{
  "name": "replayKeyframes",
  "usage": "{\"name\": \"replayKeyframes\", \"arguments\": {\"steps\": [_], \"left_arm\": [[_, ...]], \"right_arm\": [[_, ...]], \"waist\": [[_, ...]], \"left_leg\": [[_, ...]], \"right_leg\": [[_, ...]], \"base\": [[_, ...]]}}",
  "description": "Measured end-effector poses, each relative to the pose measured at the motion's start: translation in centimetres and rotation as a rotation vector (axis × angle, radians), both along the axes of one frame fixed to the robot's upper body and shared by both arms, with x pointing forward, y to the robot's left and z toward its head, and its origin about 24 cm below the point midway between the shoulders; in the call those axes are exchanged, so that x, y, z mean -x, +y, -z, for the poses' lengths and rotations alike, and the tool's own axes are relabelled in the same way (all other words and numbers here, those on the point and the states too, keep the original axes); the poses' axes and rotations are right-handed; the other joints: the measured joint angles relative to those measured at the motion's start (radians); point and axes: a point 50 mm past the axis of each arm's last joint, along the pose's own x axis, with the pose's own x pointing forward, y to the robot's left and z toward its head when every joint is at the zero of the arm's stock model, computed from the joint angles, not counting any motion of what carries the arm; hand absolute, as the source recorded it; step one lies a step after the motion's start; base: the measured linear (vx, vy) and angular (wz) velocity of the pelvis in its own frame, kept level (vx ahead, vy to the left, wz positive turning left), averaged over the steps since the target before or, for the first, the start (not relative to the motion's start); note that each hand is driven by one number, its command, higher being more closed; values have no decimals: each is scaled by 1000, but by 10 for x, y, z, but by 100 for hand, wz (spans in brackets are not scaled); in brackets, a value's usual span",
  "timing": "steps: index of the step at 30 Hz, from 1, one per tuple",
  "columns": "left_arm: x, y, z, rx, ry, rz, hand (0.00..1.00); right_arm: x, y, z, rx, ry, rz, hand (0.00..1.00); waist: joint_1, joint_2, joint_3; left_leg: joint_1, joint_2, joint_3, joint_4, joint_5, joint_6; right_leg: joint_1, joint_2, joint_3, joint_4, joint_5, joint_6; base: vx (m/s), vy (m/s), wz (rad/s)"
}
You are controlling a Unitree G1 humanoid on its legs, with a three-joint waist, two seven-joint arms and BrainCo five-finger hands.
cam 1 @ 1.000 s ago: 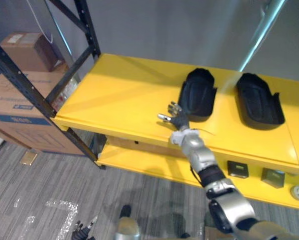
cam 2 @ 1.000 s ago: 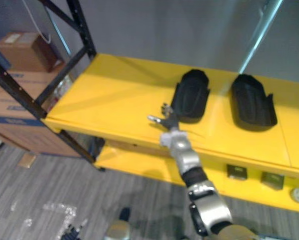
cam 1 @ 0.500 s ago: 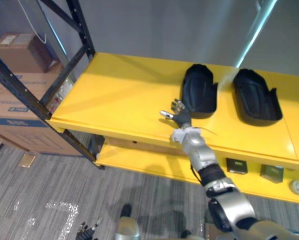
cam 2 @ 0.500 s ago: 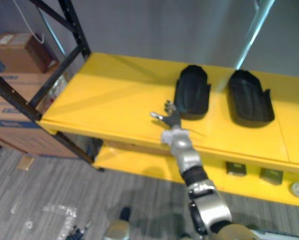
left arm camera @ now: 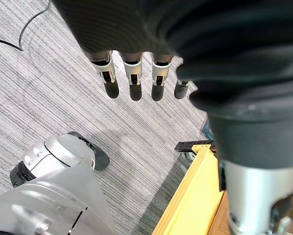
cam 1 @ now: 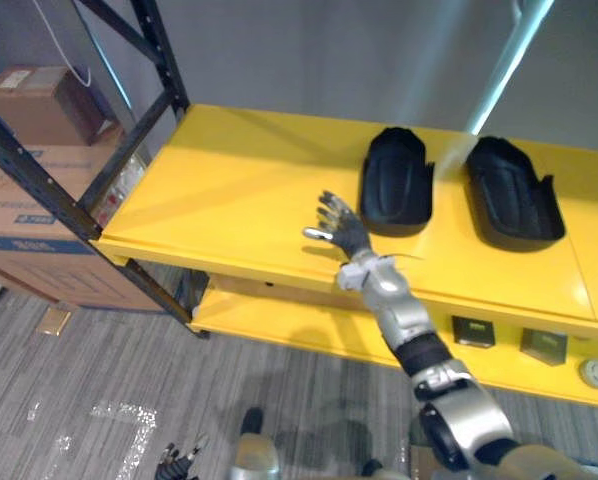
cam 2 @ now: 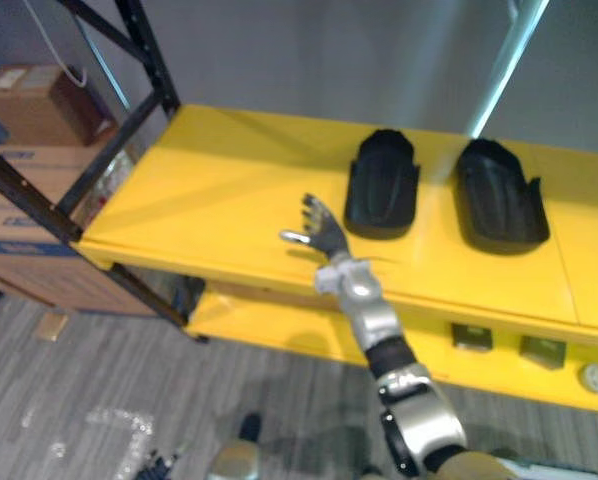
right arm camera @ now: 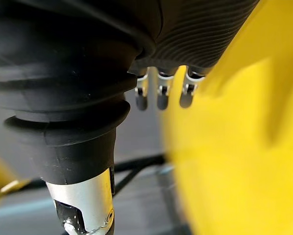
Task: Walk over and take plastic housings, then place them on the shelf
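Two black plastic housings lie side by side on the top of the yellow shelf (cam 1: pixel 229 190), the left housing (cam 1: pixel 397 182) and the right housing (cam 1: pixel 512 193). My right hand (cam 1: pixel 341 228) hovers over the shelf's front part, just left of the left housing and apart from it. Its fingers (right arm camera: pixel 158 95) are straight and spread and hold nothing. My left hand (left arm camera: pixel 132 73) hangs low over the grey floor with straight fingers, empty, and its fingertips (cam 1: pixel 179 465) peek in at the lower edge of the left eye view.
Black rack uprights (cam 1: pixel 39 165) stand at the shelf's left end, with stacked cardboard boxes (cam 1: pixel 29 200) behind them. The lower yellow shelf board carries small parts (cam 1: pixel 474 331) at the right. A grey wall closes the back.
My right hand has drawn back to the left, away from the left housing, with its fingers spread wider. Both housings stay where they were.
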Motion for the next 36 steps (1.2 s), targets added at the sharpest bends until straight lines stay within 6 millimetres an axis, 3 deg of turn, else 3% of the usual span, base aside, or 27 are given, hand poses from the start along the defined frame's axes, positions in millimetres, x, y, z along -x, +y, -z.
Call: {"name": "replayKeyframes", "arguments": {"steps": [1,5,9,13,17,30,32,36], "left_arm": [[0,1,0,-2,0,-2,0],[1,1,0,-6,1,3,0],[7,2,0,-14,5,-2,0],[13,2,1,-17,9,-2,0],[18,3,3,-12,21,2,0],[17,8,1,-28,21,25,0],[16,6,2,-25,22,39,0],[16,2,3,-15,29,57,0]], "right_arm": [[5,-1,-18,-32,-94,6,0],[14,-13,-49,-104,-265,90,0],[19,-29,-68,-155,-357,201,0],[21,-60,-77,-176,-397,357,0],[21,-75,-68,-152,-355,392,0],[20,-94,-27,-109,-155,468,0],[14,-106,-16,-116,-95,556,0],[5,-132,-20,-162,-67,711,0]], "waist": [[-1,-6,4],[-3,-20,0],[-22,-29,-6],[-28,-35,-9],[-50,-46,-16],[-68,-54,-27],[-67,-53,-40],[-67,-43,-47]], "left_leg": [[1,0,1,0,0,0],[3,0,4,-2,0,0],[11,1,11,-7,0,0],[34,5,36,-20,0,-1],[35,6,39,-32,3,-4],[36,4,50,-33,3,-4],[35,2,44,-33,5,-4],[31,1,31,-33,10,-4]], "right_leg": [[0,0,0,0,0,0],[0,0,3,0,0,0],[0,0,10,0,0,0],[1,2,33,-3,2,2],[-1,4,35,-10,5,2],[0,3,45,-26,19,5],[1,2,42,-26,20,6],[4,1,29,-26,21,6]], "base": [[0,0,0],[0,0,0],[0,0,-5],[-1,3,-16],[0,0,-1],[7,1,-1],[-15,1,4],[-14,-3,8]]}}
